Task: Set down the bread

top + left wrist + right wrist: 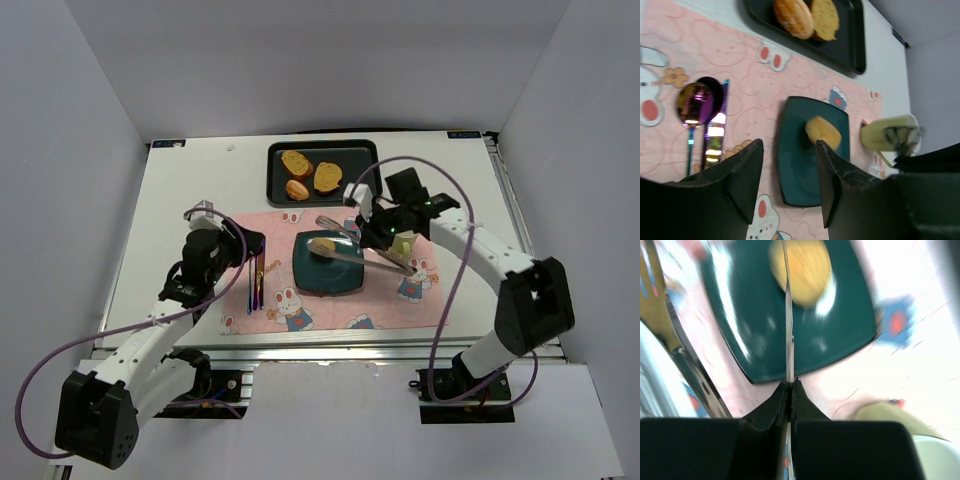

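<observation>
1. On the dark green plate [335, 282], toward its far-left part, sits the bread [322, 245], a small round golden bun. Being round, it has no long axis to line up with.
2. Around it lie the tongs [370, 261]. From above, one arm passes on the bun's far side and the other on its near side, the two spread apart. The right wrist view is too blurred to tell whether either arm touches the bun.
3. The tongs run roughly right to left across the plate, and the bun lies at their tip end, left of the right gripper [378, 238]. That gripper is clenched on the tongs: its wrist view shows both fingers pressed onto a thin metal edge.
4. The bread looks set down. The next move probably depends on drawing the tongs up or back to the right along their own line, so the tips do not nudge the bun.
5. The left gripper [787, 165] is released and holds nothing. It hangs over the left part of the pink mat [380, 300], above the spoon [692, 102] and knife [716, 127]. The bread lies to its right, well apart, so the right arm is nearer.
6. Beyond the plate, on the far side of the table [200, 180], a black tray [350, 152] holds other bread pieces, clear of the plate.
</observation>
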Robot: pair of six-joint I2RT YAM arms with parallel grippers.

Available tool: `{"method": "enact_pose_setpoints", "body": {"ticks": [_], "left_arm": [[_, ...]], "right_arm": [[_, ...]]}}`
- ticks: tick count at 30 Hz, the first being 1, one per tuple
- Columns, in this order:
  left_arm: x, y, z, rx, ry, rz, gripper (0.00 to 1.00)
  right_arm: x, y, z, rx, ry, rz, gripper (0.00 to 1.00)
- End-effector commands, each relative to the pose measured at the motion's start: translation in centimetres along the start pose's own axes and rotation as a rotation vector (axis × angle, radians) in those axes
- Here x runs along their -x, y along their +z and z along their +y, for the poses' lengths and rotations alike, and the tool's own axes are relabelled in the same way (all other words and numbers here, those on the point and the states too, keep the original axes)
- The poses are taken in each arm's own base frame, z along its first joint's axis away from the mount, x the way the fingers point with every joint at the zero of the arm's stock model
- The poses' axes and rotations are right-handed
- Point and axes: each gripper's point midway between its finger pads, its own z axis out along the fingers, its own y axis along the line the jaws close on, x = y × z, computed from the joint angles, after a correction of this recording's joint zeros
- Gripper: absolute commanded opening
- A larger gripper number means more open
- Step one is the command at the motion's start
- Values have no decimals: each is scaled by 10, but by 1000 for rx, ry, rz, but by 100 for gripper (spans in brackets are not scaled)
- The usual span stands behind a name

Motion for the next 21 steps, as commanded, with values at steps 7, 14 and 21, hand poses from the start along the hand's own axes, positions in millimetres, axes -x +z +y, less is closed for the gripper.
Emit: {"method": "enact_pose_setpoints", "body": {"ticks": [7, 14, 21], "left_arm": [[-26, 20, -56, -199, 109, 170, 60], [-44, 29, -50, -146, 172, 213, 60], [-40, 30, -50, -143, 169, 193, 61]], "right_arm": [[84, -125, -83, -296, 311, -378, 0], [-43, -180, -184, -596, 668, -303, 0], [-155, -163, -210, -778, 822, -48, 0]]}}
